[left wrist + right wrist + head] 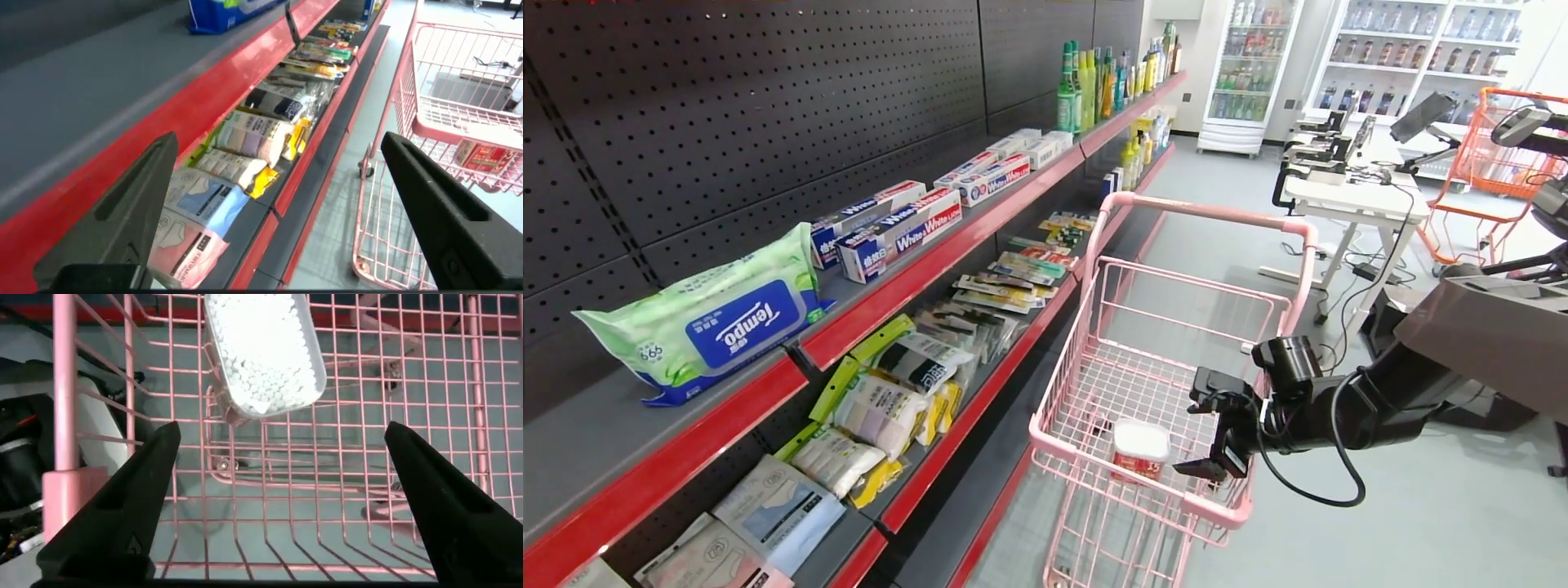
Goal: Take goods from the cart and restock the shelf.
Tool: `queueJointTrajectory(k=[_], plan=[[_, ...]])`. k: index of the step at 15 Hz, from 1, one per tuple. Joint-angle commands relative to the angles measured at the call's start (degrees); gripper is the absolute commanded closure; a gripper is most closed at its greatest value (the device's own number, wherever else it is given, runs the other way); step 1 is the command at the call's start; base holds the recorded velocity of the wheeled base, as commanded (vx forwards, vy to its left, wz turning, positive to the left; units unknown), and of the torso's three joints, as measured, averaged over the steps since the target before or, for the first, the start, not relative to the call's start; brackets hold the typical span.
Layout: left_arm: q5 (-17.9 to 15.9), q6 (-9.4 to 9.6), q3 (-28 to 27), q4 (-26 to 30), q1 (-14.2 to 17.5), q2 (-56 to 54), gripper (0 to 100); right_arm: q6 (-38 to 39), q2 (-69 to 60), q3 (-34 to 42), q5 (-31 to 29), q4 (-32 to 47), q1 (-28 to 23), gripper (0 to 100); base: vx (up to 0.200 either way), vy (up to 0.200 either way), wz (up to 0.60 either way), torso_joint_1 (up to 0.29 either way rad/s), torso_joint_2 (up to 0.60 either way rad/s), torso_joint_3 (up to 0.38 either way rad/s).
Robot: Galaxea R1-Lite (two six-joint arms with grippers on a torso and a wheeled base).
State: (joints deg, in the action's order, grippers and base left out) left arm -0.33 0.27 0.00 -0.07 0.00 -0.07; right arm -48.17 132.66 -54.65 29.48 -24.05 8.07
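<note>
A pink wire cart [1176, 212] stands beside the red-edged shelf [907, 282]. In its basket lies one small box [1141, 447] with a white lid and red sides. My right gripper [1213, 441] hangs over the cart's near right rim, just right of the box. In the right wrist view that gripper [278, 510] is open above the basket mesh, and the box [263, 351] lies beyond its fingertips, untouched. My left gripper [278, 220] is open and empty beside the lower shelf level, with the cart [425, 131] and the box [482, 151] off to one side.
The top shelf holds a green wipes pack [715, 314], toothpaste boxes [898, 229] and bottles [1094, 77]. Several flat packets [890, 392] fill the lower level. A white desk [1356, 200] and an orange cart [1499, 159] stand behind; open grey floor lies to the right.
</note>
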Motion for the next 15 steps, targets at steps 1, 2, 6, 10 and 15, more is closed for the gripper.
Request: queueJointTrajectory(k=[1, 2, 6, 10, 15], plan=[[-0.02, 0.0, 0.0, -0.01, 0.0, 0.07, 0, 0.35, -0.12, -0.11, 1.2, -0.03, -0.42, 0, 0.0, 0.0, 0.0, -0.222, 0.52, 0.29], [-0.02, 0.0, 0.0, -0.01, 0.0, 0.07, 0, 0.44, -0.21, -0.19, 2.52, -0.03, -0.51, 0, 0.0, 0.0, 0.0, -0.237, 0.54, 0.305], [-0.02, 0.0, 0.0, -0.01, 0.0, 0.07, 0, 0.44, -0.12, -0.63, 3.92, -0.03, -1.21, 0, 0.0, 0.0, 0.0, -0.079, 0.18, 0.104], [-0.02, 0.0, 0.0, -0.01, 0.0, 0.07, 0, 0.53, 1.11, -3.18, 5.94, -0.03, -1.04, 0, 0.0, 0.0, 0.0, 0.0, 0.0, 0.0], [-0.02, 0.0, 0.0, -0.01, 0.0, 0.07, 0, 3.17, 5.33, -6.52, 9.02, 0.06, 0.1, 0, 0.0, 0.0, 0.0, 0.0, 0.0, 0.0]])
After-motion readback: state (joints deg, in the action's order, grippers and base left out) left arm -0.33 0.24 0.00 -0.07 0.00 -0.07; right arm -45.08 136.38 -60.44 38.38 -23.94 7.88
